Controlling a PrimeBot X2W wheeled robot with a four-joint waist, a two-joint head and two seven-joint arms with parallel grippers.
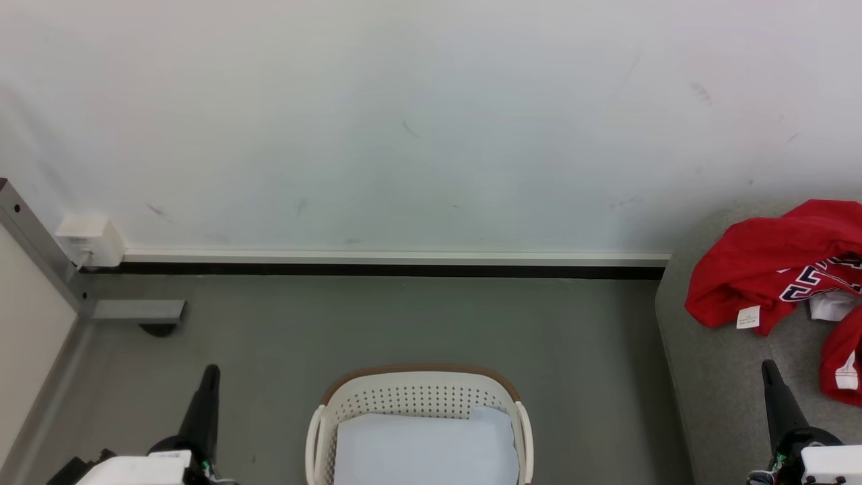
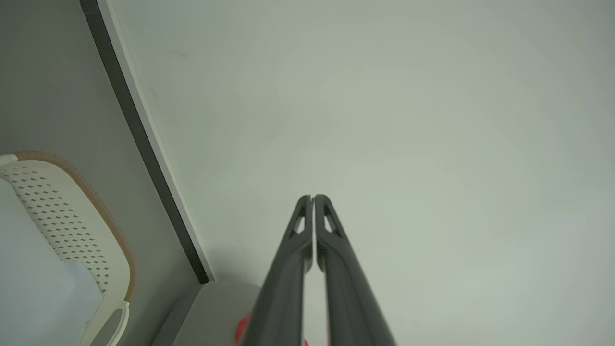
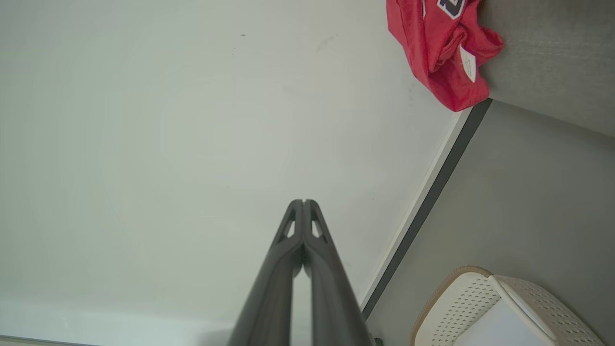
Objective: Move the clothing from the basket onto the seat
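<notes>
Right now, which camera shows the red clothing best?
Head view: the clothing lies on the seat, lettering and tag visible. Right wrist view catches one bunched end; left wrist view, a red sliver.

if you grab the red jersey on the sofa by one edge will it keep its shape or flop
Probably floppy: the red jersey lies crumpled in folds on the grey sofa. Likely light, since the fabric looks thin. Pushed, it would probably bunch, not slide.

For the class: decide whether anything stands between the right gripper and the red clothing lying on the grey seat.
Nothing visible does. In the head view the shut right gripper points up toward the clothing, and only bare fabric of the seat lies between them.
</notes>
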